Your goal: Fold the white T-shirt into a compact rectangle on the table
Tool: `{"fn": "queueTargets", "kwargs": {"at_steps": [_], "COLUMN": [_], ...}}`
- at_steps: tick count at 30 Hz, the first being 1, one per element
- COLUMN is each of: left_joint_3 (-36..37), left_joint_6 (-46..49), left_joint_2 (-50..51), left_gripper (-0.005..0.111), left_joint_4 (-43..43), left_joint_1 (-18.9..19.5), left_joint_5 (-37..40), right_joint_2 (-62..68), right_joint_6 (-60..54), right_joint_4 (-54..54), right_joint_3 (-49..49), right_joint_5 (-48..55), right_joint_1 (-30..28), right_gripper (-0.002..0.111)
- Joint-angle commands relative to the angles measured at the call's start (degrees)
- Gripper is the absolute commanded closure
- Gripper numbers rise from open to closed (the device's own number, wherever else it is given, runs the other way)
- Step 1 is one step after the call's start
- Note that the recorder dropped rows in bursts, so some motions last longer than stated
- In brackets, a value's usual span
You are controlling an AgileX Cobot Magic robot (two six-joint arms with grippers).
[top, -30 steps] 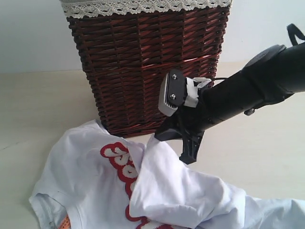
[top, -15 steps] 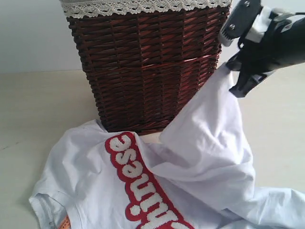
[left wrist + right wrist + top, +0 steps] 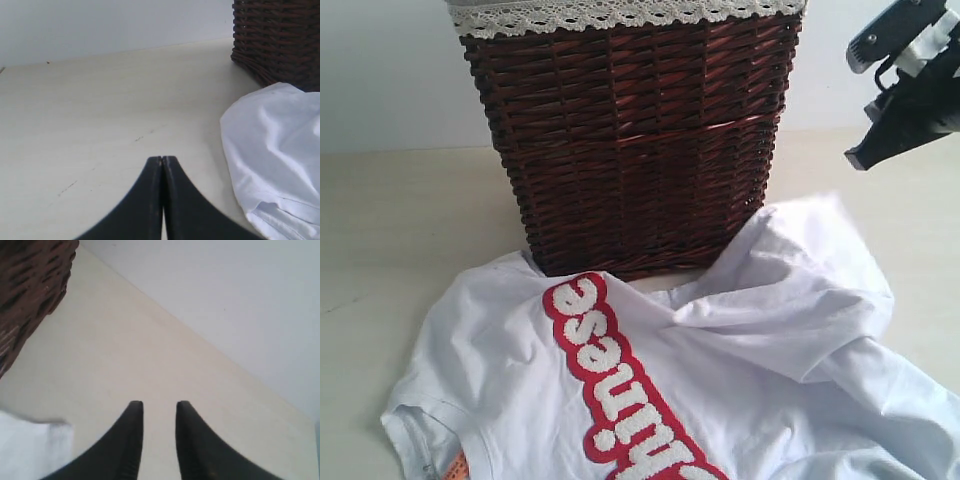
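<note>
Pale grey-white wall [image 3: 380,70] at the back. Below it is the table [image 3: 400,220], cream, matte and plain.

Far left: the left gripper [image 3: 161,160] shows only in its own wrist view. Its black jaws are pressed together, tips meeting, with nothing between them. It hangs over bare table. A rumpled edge of the white T-shirt [image 3: 520,380] lies near it but apart.

Left to centre: the T-shirt lies on the table in front of the basket, front side up and fairly flat on this side. A red band [image 3: 610,390] with fuzzy white letters runs diagonally from near the basket's foot toward the bottom edge of the exterior view. A small orange tag [image 3: 457,466] shows at the shirt's lower left edge. The shirt's upper edge reaches the foot of the basket.

Centre: the dark wicker basket [image 3: 630,140] stands upright, with white lace trim [image 3: 620,14] round its rim.

Centre to right: the shirt's right part is bunched into soft folds, lying up against the basket's right corner and spreading out over the table.

Upper right: the right gripper [image 3: 865,155] is raised clear above the bunched cloth, touching nothing. In its wrist view the jaws stand parted by a narrow gap, with bare table showing between them and nothing held. A blurred patch of white cloth shows beside one finger [image 3: 131,440], not between the jaws.
</note>
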Motion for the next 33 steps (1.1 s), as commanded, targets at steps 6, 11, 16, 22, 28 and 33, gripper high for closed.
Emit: {"fn": "queueTargets", "kwargs": {"at_steps": [6, 11, 16, 22, 28, 33], "left_joint_3": [-0.1, -0.1, -0.1, -0.1, -0.1, -0.1], "left_joint_6": [0.1, 0.1, 0.1, 0.1, 0.1, 0.1], "left_joint_2": [-0.3, -0.3, -0.3, -0.3, -0.3, -0.3], "left_gripper": [0.107, 0.107, 0.107, 0.107, 0.107, 0.107], "left_joint_4": [-0.4, -0.4, -0.4, -0.4, -0.4, -0.4], "left_joint_1": [-0.2, -0.2, -0.2, -0.2, -0.2, -0.2], "left_joint_5": [-0.6, -0.6, -0.6, -0.6, -0.6, -0.6], "right_joint_2": [-3.2, 0.4, 4.6, 10.9, 19.2, 22.9], "right_joint_6": [-2.2, -15.6, -19.0, -7.1, -2.2, -2.3], "right_joint_4": [13.4, 15.0, 19.6, 17.0, 16.3, 21.0], "right_joint_3": [-0.1, 1.4, 7.9, 9.2, 5.4, -1.7], "right_joint_5": [12.3, 42.1, 48.4, 38.4, 37.4, 35.8], "right_joint_1": [6.2, 15.7, 25.7, 33.3, 40.8, 46.6], "right_gripper": [0.084, 0.108, 0.108, 0.108, 0.108, 0.108]}}
